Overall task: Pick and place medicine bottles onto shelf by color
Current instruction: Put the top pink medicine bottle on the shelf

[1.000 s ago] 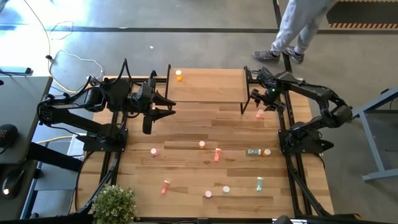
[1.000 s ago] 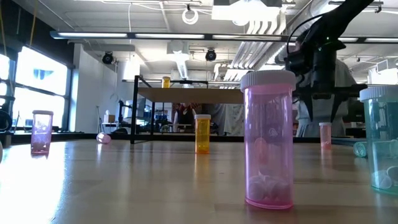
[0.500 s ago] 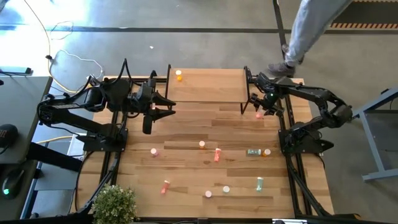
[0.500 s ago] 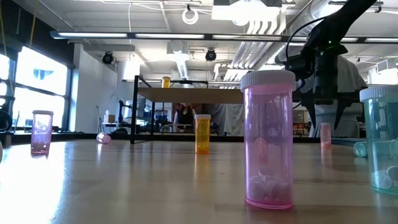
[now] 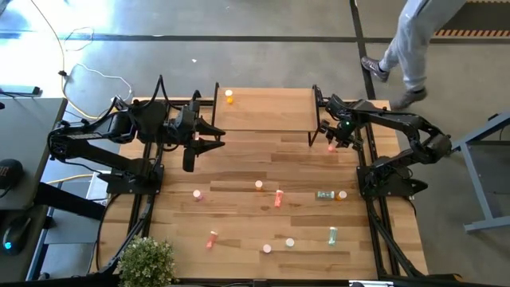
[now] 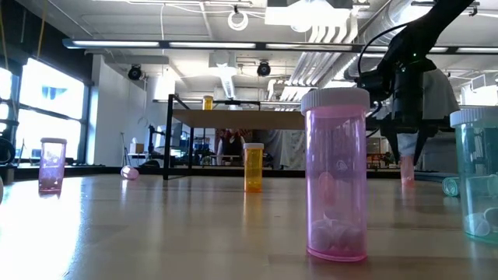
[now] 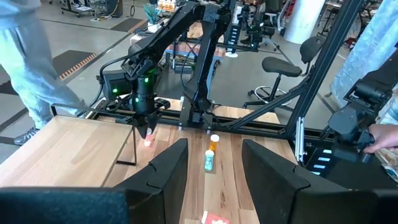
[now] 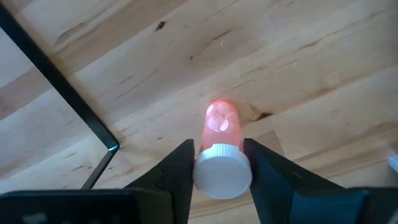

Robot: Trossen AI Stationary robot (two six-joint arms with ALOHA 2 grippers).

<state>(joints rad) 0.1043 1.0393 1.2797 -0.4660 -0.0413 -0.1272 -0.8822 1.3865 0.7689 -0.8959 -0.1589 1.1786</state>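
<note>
The right jaws [image 8: 216, 167] stood spread around a pink bottle [image 8: 219, 146], its white cap between the fingers [image 8: 177, 171]; whether they pressed it could not be told. Pills showed inside. That bottle stood upright on the table [image 5: 239, 167], just beside the shelf [image 5: 263, 110] leg. An orange bottle [image 5: 229, 96] sat on the shelf. More bottles lay scattered on the table. The left jaws [image 7: 211, 165] hung released beside the shelf's other end.

Right gripper [image 5: 332, 143] lowered beside the table's far right, fingers [image 8: 180, 167] parted (pointing down); left gripper [image 5: 217, 135] parked, open.
</note>
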